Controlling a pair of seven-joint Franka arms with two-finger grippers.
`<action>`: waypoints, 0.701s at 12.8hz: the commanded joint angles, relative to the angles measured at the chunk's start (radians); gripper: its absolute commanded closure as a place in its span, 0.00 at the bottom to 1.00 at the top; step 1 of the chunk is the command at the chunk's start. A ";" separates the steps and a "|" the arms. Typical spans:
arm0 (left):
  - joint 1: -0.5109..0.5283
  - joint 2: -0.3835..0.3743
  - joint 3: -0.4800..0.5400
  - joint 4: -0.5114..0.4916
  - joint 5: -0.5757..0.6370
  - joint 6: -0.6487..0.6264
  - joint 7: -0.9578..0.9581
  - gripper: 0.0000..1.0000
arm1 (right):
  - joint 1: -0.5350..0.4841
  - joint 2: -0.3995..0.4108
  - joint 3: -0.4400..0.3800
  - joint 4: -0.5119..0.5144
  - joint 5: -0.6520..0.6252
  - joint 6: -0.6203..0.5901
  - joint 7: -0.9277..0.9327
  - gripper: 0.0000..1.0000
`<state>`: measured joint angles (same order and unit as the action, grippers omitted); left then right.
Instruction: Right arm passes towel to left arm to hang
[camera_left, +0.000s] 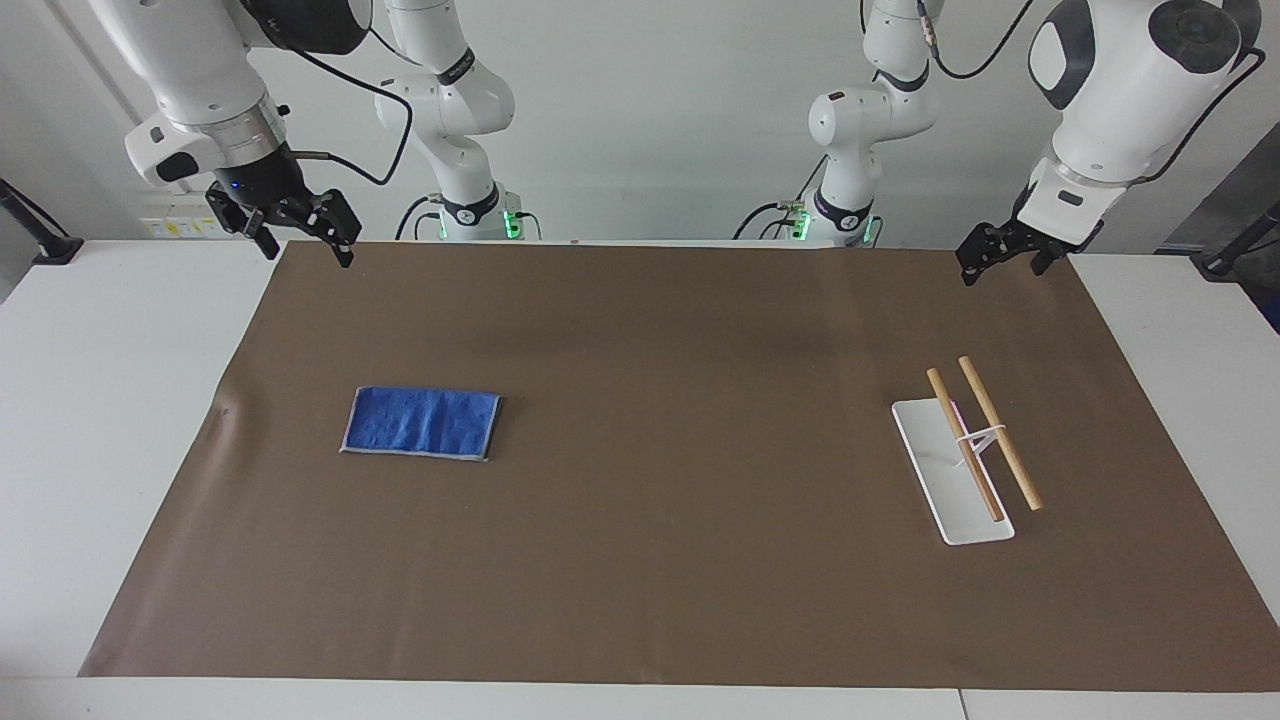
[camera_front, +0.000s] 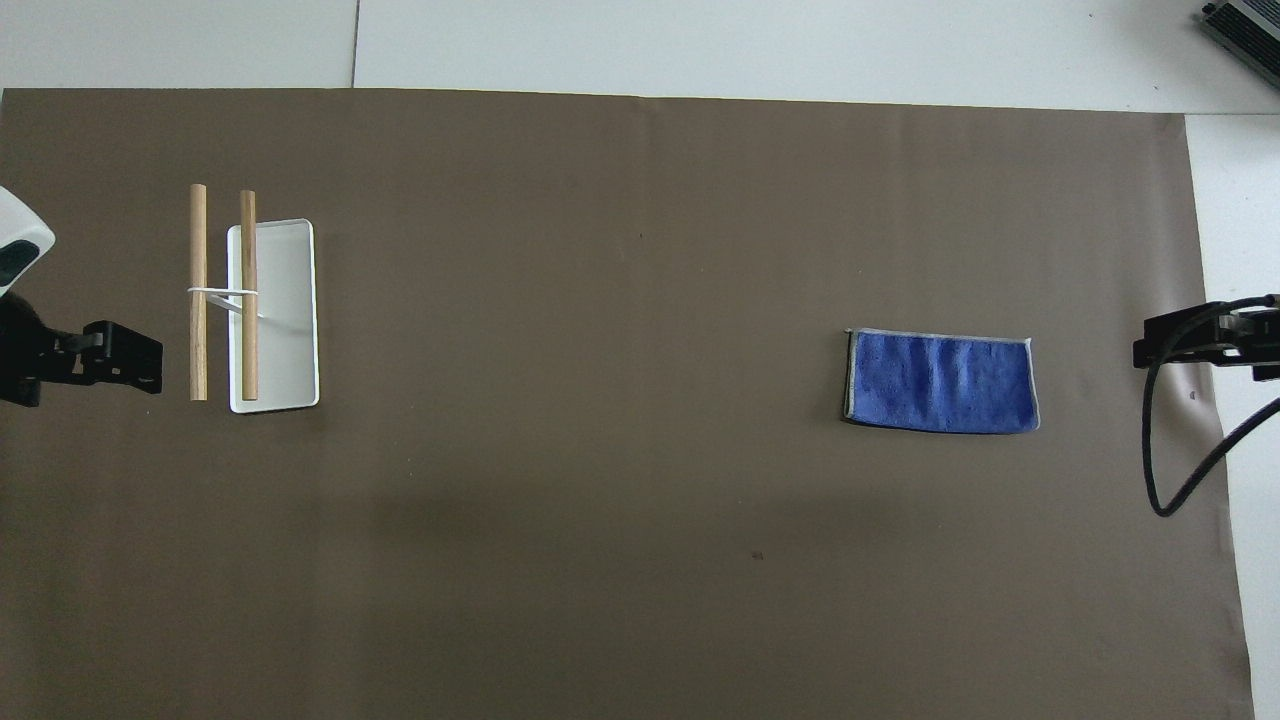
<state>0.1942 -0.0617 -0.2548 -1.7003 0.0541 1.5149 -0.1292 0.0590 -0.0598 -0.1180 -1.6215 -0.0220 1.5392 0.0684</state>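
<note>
Brown mat (camera_left: 640, 560) covers the bench; the towel (camera_left: 421, 423) lies flat at the frame's centre-left, long axis across, below the released right pincer (camera_left: 300, 235). Upper right, the left pincer (camera_left: 1000, 262) waits; it is open and empty.

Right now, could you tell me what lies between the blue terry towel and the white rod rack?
Nothing: only bare brown mat separates towel and rack, overhead.

Royal-blue towel (camera_left: 421, 422), grey-edged, on brown mat (camera_left: 640, 560); white tray (camera_left: 950, 485).
</note>
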 joint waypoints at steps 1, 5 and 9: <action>0.008 -0.032 0.002 -0.038 -0.014 0.022 0.003 0.00 | -0.004 -0.028 0.003 -0.034 0.002 0.021 -0.002 0.00; 0.010 -0.032 0.002 -0.038 -0.014 0.022 0.003 0.00 | -0.004 -0.028 0.003 -0.034 0.002 0.016 -0.001 0.00; 0.008 -0.032 0.002 -0.038 -0.014 0.022 0.003 0.00 | -0.004 -0.029 0.003 -0.037 0.002 0.016 -0.008 0.00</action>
<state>0.1942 -0.0617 -0.2548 -1.7003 0.0540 1.5150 -0.1292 0.0590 -0.0602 -0.1180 -1.6240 -0.0220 1.5391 0.0684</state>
